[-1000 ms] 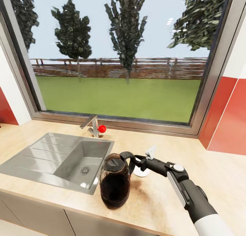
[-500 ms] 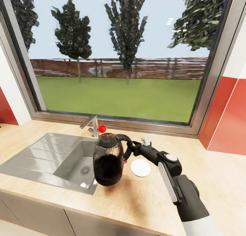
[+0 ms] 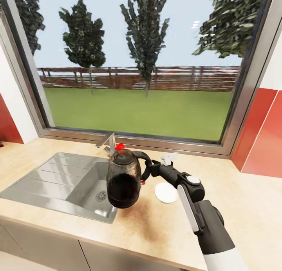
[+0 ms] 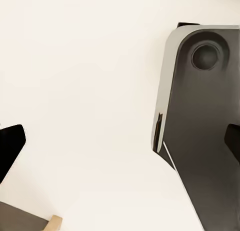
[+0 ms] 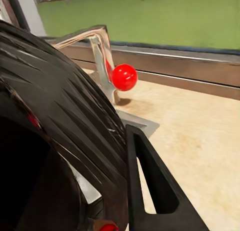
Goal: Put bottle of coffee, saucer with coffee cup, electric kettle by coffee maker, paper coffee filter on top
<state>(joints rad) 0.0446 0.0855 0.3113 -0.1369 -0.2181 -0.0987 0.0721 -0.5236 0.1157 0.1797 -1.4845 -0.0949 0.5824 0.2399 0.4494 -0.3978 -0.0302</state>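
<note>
Right gripper (image 3: 150,170) clamped on electric kettle (image 3: 123,179) handle | kettle upright, airborne over sink (image 3: 47,177) edge, to my gripper's left | saucer (image 3: 166,192) on countertop (image 3: 243,208) just right, apart | left gripper: state indeterminate

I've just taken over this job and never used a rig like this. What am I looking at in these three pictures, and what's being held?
This is a simulated two-armed robot. The wide picture comes from its head camera, looking down at a countertop with a steel sink below a window. The other two come from cameras by each gripper. The right gripper is shut on the black handle of a glass kettle, held in the air over the sink's edge. A white saucer lies on the countertop beside it. The right wrist picture shows the kettle up close, with the tap's red knob behind. The left wrist picture shows mostly the pale floor.
</note>
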